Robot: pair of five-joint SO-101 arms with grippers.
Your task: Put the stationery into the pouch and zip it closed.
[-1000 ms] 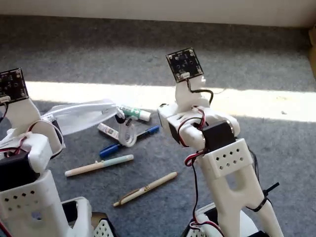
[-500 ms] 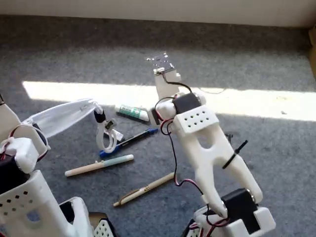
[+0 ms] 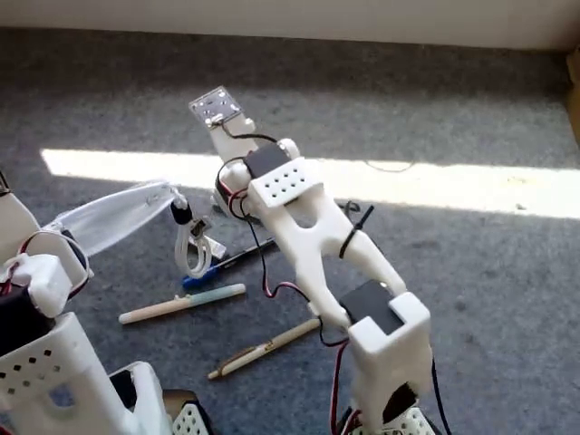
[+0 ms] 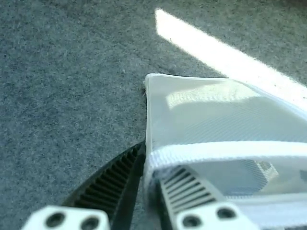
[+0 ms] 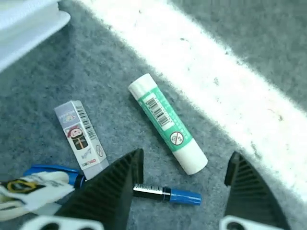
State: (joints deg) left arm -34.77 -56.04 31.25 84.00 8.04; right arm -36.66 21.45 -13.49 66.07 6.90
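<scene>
My left gripper (image 4: 149,194) is shut on the edge of the clear mesh pouch (image 4: 216,120), which hangs raised at the left (image 3: 113,216) with its white strap (image 3: 192,252) dangling onto the carpet. My right gripper (image 5: 180,191) stands open just above the carpet, over a green-and-white glue stick (image 5: 168,123). A small boxed eraser (image 5: 81,135) lies beside the stick and a blue pen (image 5: 165,194) lies under the gripper. In the high view the blue pen (image 3: 227,264), a pale pen with a light blue cap (image 3: 181,304) and a beige pen (image 3: 267,346) lie in front of the pouch.
Grey carpet (image 3: 471,272) covers the floor, crossed by a bright sunlit band (image 3: 453,190). The right arm (image 3: 308,227) stretches across the middle and hides the glue stick in the high view. A pale wall (image 3: 362,18) runs along the far edge.
The right arm has swung left and stretched out low over the glue stick and eraser. The pouch has shifted slightly left in the left gripper.
</scene>
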